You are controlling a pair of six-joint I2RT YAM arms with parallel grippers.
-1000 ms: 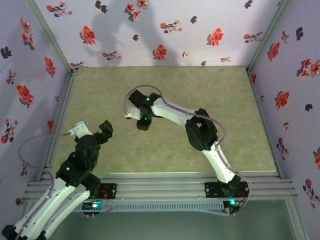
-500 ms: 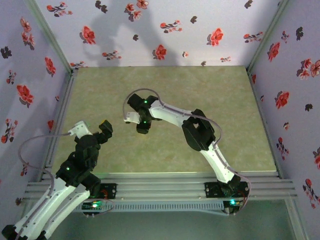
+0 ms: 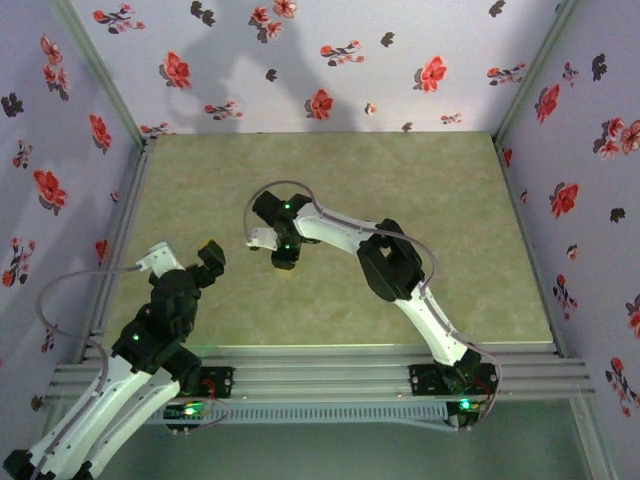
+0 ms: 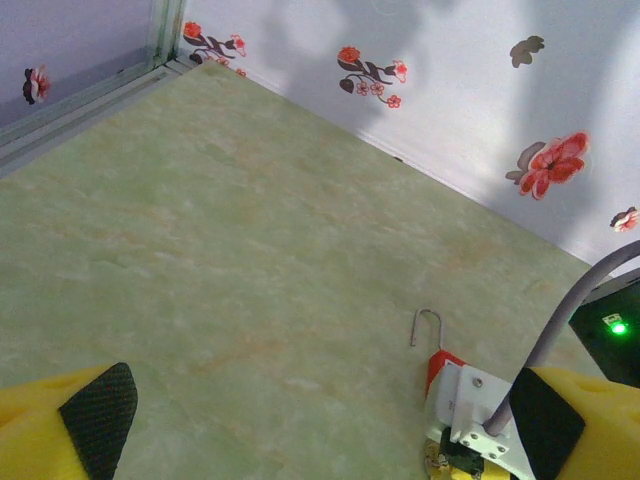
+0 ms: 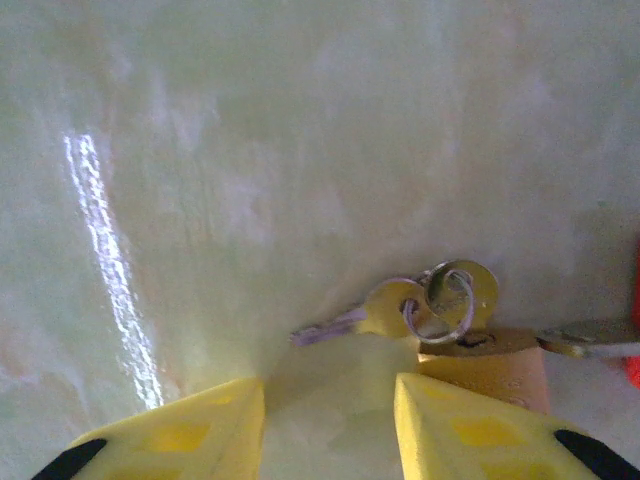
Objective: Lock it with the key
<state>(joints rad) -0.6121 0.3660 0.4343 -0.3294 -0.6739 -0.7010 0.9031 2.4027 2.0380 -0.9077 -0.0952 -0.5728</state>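
Right gripper [image 5: 328, 425] poised over brass padlock [image 5: 486, 368] and keys [image 5: 392, 305]
Top view: it sits low at centre, and the left gripper [image 3: 210, 256] hangs near-left. Left wrist: jaws spread wide and empty, with the steel shackle [image 4: 426, 325] lying ahead. Right wrist: jaws partly apart, pinching nothing, keys just beyond the tips. The padlock is likely dense and rigid, the keys thin and slick, so pinch the round bow.

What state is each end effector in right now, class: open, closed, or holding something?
Left end effector: open wide, holding nothing.
Right end effector: open, nothing between its jaws; the keys lie just ahead of it.
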